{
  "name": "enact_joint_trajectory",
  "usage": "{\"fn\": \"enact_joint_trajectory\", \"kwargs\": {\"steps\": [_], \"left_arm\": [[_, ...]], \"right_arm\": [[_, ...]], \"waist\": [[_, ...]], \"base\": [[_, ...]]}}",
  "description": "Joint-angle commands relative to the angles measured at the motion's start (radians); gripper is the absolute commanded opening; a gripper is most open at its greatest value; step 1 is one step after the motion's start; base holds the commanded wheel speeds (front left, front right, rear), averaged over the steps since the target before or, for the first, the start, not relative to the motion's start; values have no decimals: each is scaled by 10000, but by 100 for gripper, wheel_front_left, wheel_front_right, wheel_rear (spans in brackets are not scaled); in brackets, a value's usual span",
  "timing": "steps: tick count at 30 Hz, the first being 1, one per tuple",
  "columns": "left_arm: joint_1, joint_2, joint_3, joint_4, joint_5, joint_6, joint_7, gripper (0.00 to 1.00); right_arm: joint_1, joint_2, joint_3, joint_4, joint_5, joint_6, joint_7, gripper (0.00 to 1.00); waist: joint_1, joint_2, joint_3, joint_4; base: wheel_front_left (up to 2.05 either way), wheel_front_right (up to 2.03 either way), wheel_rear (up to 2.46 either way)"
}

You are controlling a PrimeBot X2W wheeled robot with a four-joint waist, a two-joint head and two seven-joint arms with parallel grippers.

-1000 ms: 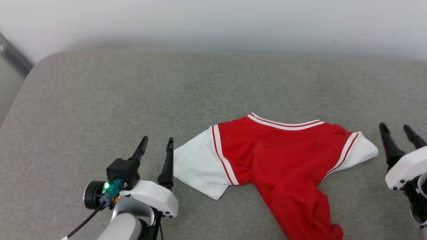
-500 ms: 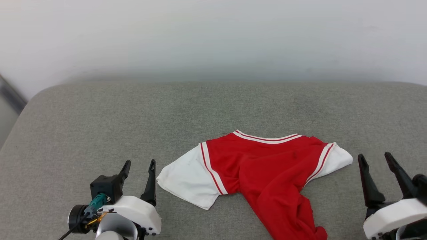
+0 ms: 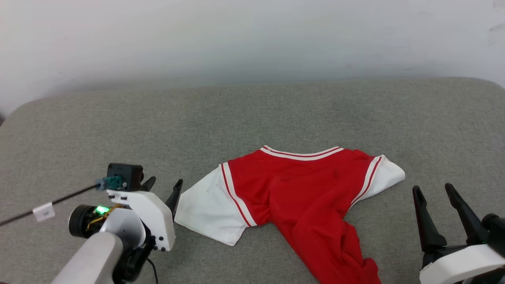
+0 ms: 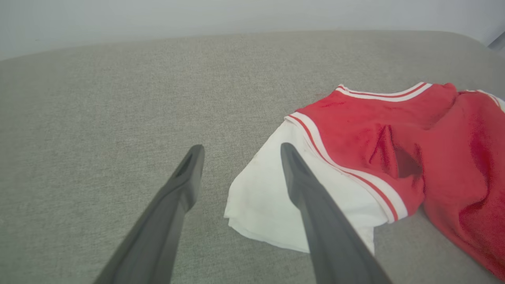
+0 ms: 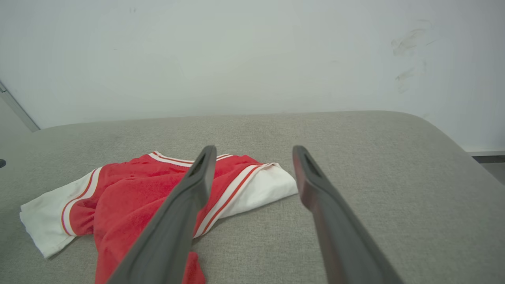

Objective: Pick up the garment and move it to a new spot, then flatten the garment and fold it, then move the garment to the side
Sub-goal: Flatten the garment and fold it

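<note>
The crumpled garment (image 3: 300,189) lies near the front edge of the grey padded surface (image 3: 252,110), between my left jaws and right jaws, both wide open and empty.

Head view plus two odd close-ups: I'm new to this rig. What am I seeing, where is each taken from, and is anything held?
This is a two-armed robot. The wide picture comes from a camera on its head, looking down at a grey padded surface before a pale wall. The two close-ups come from cameras on its wrists, each looking along that arm's two dark fingers. One garment lies on the surface: a red jersey with white sleeves and striped trim, rumpled rather than flat. The left hand is beside one white sleeve; whether it touches it I cannot tell. The right hand stands apart from the other end. Both hands are open and hold nothing.
</note>
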State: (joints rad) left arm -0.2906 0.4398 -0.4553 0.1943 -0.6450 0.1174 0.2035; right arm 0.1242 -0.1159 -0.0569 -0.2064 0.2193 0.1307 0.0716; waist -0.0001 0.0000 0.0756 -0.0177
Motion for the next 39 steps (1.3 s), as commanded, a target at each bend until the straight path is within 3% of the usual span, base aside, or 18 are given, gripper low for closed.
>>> {"fn": "enact_joint_trajectory", "kwargs": {"steps": [1,4,5,10,14,17,18,19,20,29,39], "left_arm": [[-355,180,-153,173,-152,-242,655,100],[-708,400,-345,390,-298,-488,1583,100],[-933,597,-532,613,-470,-729,2440,100],[-1004,946,-830,1111,-767,-870,3939,100],[-862,965,-1002,1465,-951,-891,4517,100],[-622,677,-1243,1763,-1245,-1008,5014,97],[-564,571,-1344,1836,-1329,-1041,5153,44],[-490,430,-1383,1878,-1438,-1063,5211,10],[-441,310,-1392,1895,-1465,-1039,5176,0],[-635,130,-778,1580,-707,-244,2800,0],[-1069,-126,-305,480,-87,339,683,0]], "right_arm": [[-193,53,73,-47,62,-1,-19,100],[-284,68,143,-6,101,-1,-35,100],[-347,92,215,103,148,-1,-44,100],[-548,120,440,378,184,-1,-212,100],[-664,137,550,548,260,-1,-314,100],[-728,127,579,706,323,-1,-398,100],[-747,130,559,742,363,-1,-414,100],[-765,128,537,776,374,1,-406,100],[-784,101,518,815,399,-1,-390,100],[-991,-300,6,1513,1326,-1,564,100],[-2351,-1551,-677,3122,2868,1,3384,100]], "waist": [[1,0,253,-224],[1,0,445,-370],[1,0,593,-527],[1,0,911,-916],[1,0,1037,-1093],[1,0,1102,-1197],[1,0,1107,-1217],[1,0,1108,-1229],[1,0,1096,-1233],[1,0,614,-751],[1,0,614,0]], "base": [[0,0,0],[0,0,0],[0,0,0],[0,0,0],[0,0,0],[0,0,0],[0,0,0],[0,0,0],[0,0,0],[0,0,0],[0,0,0]]}}
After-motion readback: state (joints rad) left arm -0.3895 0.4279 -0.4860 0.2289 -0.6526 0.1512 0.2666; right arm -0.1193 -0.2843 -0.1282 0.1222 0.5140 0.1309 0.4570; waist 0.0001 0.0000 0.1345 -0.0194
